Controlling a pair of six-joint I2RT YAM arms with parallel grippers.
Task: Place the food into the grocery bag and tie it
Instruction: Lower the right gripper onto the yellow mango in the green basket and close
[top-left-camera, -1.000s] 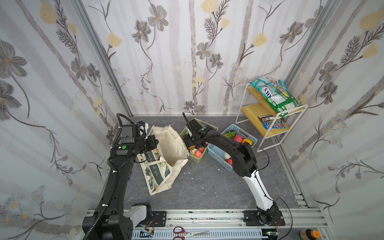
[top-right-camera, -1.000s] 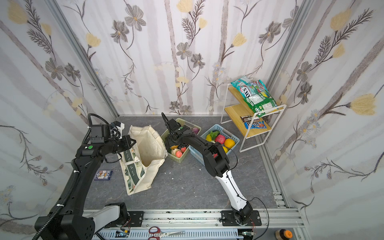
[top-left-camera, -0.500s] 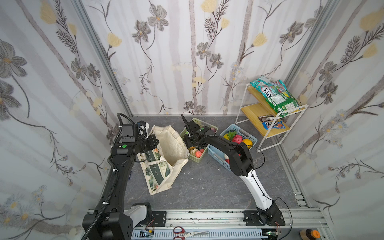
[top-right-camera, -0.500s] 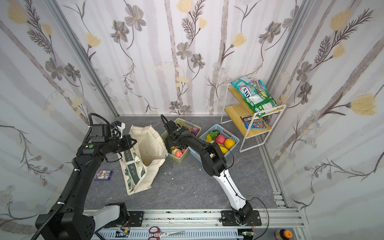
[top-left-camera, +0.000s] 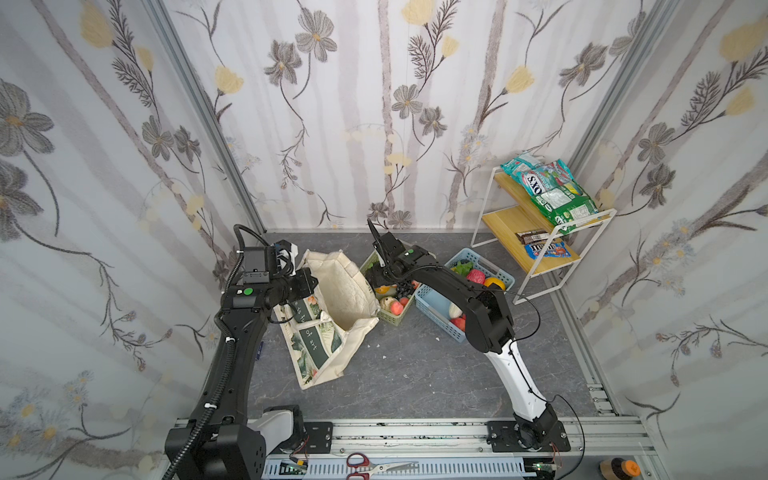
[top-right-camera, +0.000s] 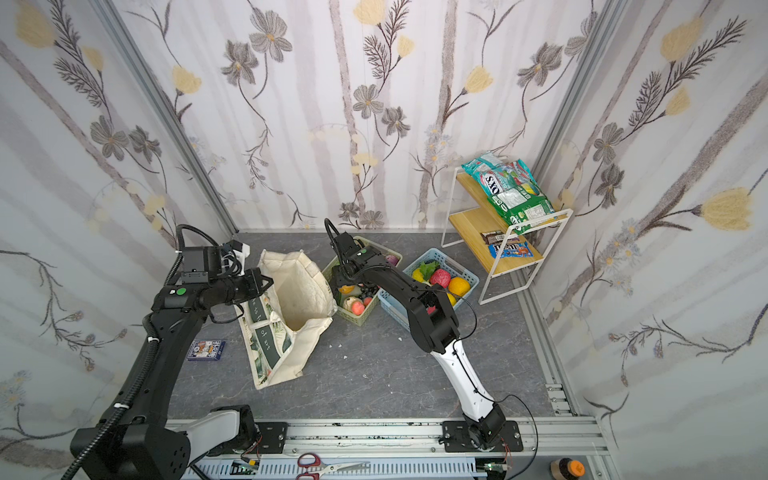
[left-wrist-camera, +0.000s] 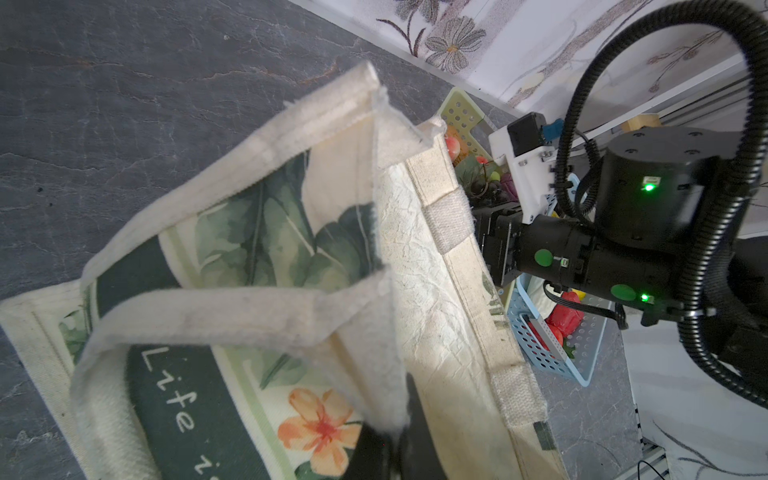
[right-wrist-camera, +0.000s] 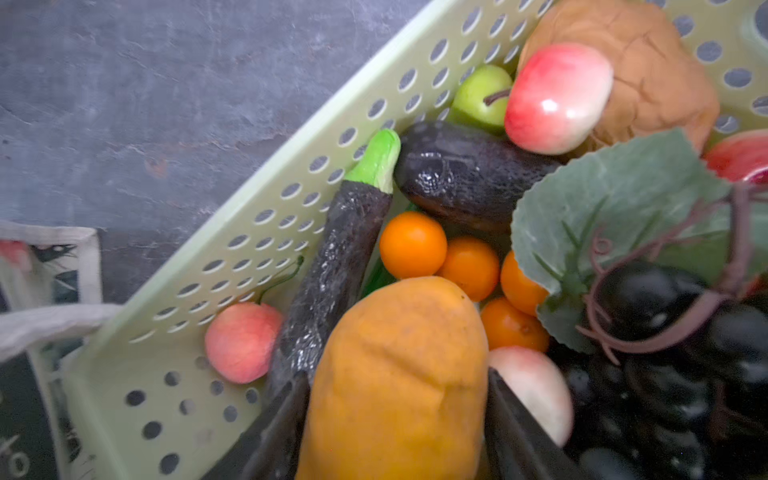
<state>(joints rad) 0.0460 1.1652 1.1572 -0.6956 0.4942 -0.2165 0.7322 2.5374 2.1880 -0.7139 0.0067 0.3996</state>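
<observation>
The left tool (top-left-camera: 311, 284) is clamped shut on an outstretched arm, while the right tool (right-wrist-camera: 395, 386) points down, jaws apart, elbow raised.

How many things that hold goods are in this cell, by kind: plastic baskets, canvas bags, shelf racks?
Plastic baskets: 2, the pale green basket and the blue basket
Canvas grocery bag: 1
Shelf rack: 1
Total: 4
</observation>
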